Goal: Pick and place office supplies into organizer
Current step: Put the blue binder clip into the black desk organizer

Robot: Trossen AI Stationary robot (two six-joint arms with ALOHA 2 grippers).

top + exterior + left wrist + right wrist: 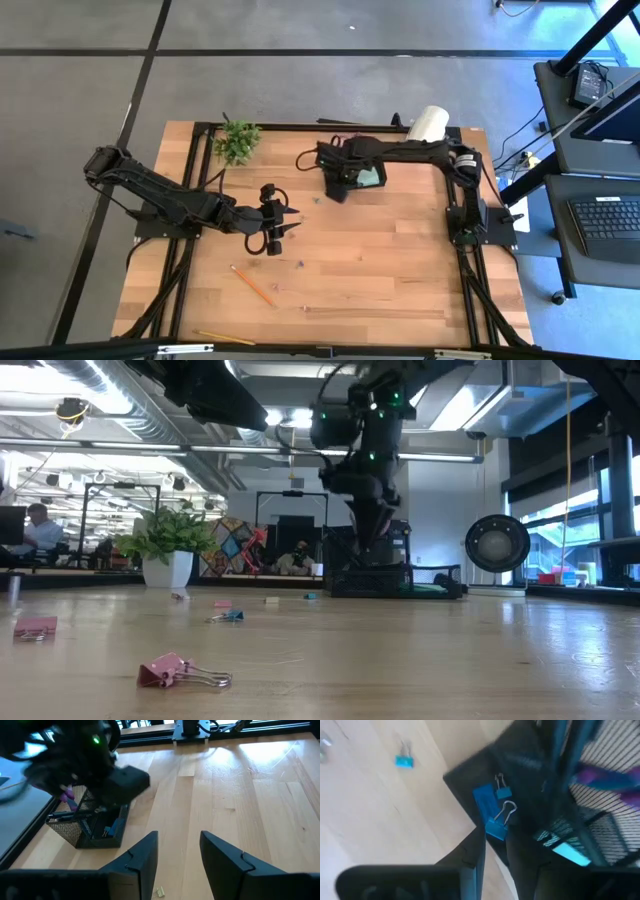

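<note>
While the right gripper [492, 851] hangs over the organizer [355, 178] at the tabletop's twelve o'clock edge, its fingers pinch a blue binder clip [496, 826] directly above a compartment; the left gripper [284, 228], fingers apart, waits mid-tabletop.

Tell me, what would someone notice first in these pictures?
Probably the right hand hanging right over the black organizer at the table's far edge, a blue binder clip just past its fingers. Next, the open left hand waits above mid-table, and a pink binder clip lies closest in the low view.
</note>
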